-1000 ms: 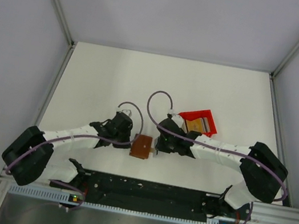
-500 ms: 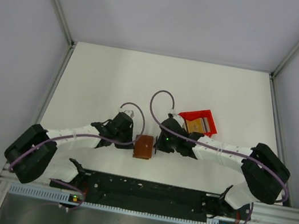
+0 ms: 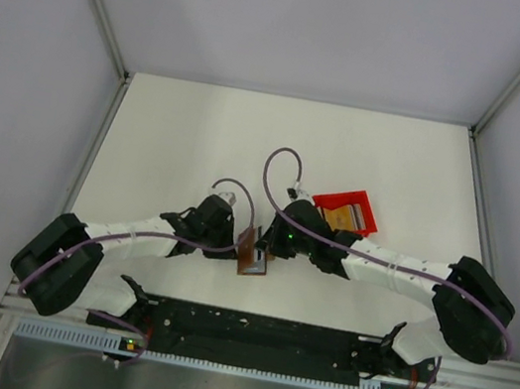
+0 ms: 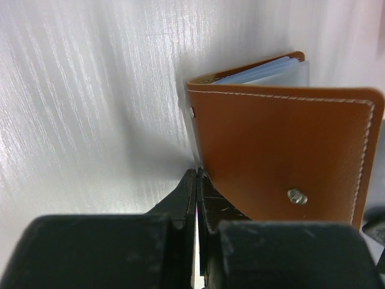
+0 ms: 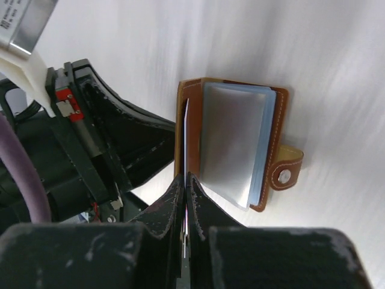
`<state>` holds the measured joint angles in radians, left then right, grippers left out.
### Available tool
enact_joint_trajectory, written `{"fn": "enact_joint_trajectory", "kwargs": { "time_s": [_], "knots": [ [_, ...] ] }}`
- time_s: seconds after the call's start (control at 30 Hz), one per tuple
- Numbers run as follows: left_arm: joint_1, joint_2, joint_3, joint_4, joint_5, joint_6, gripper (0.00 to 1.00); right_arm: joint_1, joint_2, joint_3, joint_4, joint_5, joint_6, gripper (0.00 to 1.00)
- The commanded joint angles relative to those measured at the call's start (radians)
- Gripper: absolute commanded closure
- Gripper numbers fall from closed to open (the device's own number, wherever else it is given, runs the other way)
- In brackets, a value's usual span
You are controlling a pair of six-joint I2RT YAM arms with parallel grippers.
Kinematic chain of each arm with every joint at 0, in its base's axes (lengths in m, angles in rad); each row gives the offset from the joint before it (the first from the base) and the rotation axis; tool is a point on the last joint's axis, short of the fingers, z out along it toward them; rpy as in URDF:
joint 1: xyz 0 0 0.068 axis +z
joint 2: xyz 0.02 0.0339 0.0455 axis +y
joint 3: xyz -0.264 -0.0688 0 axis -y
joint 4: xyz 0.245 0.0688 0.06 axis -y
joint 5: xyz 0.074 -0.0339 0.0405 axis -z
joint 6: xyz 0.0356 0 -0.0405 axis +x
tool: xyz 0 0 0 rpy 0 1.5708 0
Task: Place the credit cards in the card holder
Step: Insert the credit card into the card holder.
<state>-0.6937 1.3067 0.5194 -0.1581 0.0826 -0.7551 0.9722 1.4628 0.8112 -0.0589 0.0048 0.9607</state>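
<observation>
the brown card holder [image 3: 252,252] is in the middle of the white desk [image 3: 198,143], near the front edge. it sits right between the two arms. it is open and tipped up on its edge, not lying flat.

the left end effector [image 4: 197,180] is clenched tight. its tips touch the lower corner of the brown cover. i cannot tell if it pinches the cover or only presses on it.

the right end effector [image 5: 185,180] comes in from the right side. it is clenched too, and it is grasping a thin credit card, seen edge on between its fingers.

from the right wrist you can look inside the card holder. the clear pockets [image 5: 231,144] lie fanned open. a small strap [image 5: 289,161] with a round snap [image 5: 283,176] sticks out on the right. something light blue shows between the pockets, but i cannot tell if it is a card.

the red box [image 3: 365,201] sits on the desk a bit farther back and to the right, just beside the right arm. the other credit cards [image 3: 342,214] lie in it, one orange-yellow and one grey.
</observation>
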Motion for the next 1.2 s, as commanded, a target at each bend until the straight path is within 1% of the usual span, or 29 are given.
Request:
{"fn": "enact_joint_trajectory", "kwargs": {
  "time_s": [0.0, 0.13, 0.4, 0.5, 0.6, 0.63, 0.67, 0.7, 0.97, 1.1, 1.17],
  "knots": [
    [0.000, 0.005, 0.005, 0.057, 0.005, -0.010, 1.00, 0.005, 0.031, 0.008, 0.137, -0.080, -0.008, 1.00],
    [-0.001, 0.003, -0.001, 0.042, -0.023, -0.013, 1.00, 0.013, 0.086, 0.037, 0.154, -0.106, -0.007, 1.00],
    [0.003, 0.003, -0.053, 0.057, -0.058, -0.030, 1.00, 0.059, 0.148, 0.100, 0.100, -0.077, -0.033, 1.00],
    [0.005, 0.003, -0.074, 0.068, -0.067, -0.044, 1.00, 0.079, 0.172, 0.140, 0.062, -0.049, -0.053, 1.00],
    [0.006, -0.006, -0.087, 0.062, -0.073, -0.056, 1.00, 0.102, 0.217, 0.193, -0.040, -0.009, -0.063, 1.00],
    [0.008, -0.009, -0.088, 0.052, -0.073, -0.061, 1.00, 0.109, 0.232, 0.209, -0.079, 0.024, -0.063, 1.00],
    [0.010, -0.020, -0.088, 0.029, -0.111, -0.069, 1.00, 0.114, 0.247, 0.229, -0.116, 0.056, -0.060, 1.00],
    [0.010, -0.032, -0.088, 0.014, -0.121, -0.072, 1.00, 0.117, 0.257, 0.233, -0.136, 0.070, -0.060, 1.00],
    [0.025, -0.152, -0.110, -0.095, -0.184, -0.115, 1.00, 0.123, 0.300, 0.258, -0.194, 0.115, -0.065, 1.00],
    [0.029, -0.225, -0.111, -0.155, -0.202, -0.128, 0.94, 0.129, 0.312, 0.278, -0.219, 0.132, -0.076, 1.00],
    [0.029, -0.276, -0.110, -0.182, -0.210, -0.130, 0.87, 0.129, 0.314, 0.282, -0.226, 0.135, -0.079, 1.00]
  ]
}}
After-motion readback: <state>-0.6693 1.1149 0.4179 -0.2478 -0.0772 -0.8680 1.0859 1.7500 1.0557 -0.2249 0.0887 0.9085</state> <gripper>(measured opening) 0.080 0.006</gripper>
